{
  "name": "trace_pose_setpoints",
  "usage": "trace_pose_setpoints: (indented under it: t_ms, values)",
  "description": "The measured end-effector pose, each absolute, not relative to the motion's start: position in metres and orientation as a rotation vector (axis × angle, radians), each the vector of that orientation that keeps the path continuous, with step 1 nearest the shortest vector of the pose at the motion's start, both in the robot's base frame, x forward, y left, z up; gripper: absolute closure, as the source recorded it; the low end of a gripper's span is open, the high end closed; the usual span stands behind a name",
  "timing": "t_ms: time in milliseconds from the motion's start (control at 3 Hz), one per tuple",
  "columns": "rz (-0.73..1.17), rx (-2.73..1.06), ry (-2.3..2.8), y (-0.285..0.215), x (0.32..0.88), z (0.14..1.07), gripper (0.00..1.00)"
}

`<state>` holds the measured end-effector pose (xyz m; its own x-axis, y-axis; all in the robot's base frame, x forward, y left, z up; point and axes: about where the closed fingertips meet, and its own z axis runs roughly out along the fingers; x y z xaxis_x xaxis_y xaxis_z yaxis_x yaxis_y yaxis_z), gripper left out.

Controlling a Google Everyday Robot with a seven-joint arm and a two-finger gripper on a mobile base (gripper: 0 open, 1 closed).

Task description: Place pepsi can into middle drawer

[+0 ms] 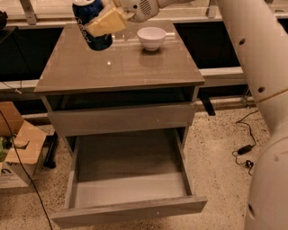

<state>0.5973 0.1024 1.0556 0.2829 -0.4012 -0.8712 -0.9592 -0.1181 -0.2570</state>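
My gripper point(98, 24) is at the top left of the camera view, shut on the pepsi can point(86, 12). The can is dark blue and tilted, and a tan finger pad point(109, 21) lies across its side. It hangs well above the back left of the cabinet top point(121, 67). The middle drawer point(128, 179) is pulled wide open below, shallow and with nothing on its flat floor. It lies well below the can and nearer to me.
A white bowl point(151, 37) stands on the cabinet top right of the can. A closed grey drawer front point(121, 117) sits above the open drawer. My white arm point(265, 90) fills the right side. A cardboard box point(20, 146) and a floor cable point(245, 150) flank the cabinet.
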Motion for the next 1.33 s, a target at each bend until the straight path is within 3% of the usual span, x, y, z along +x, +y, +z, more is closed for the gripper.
trace_pose_setpoints:
  t_ms: [1333]
  values:
    - [0.999,-1.489,1.557,0.039,0.480,0.921,1.00]
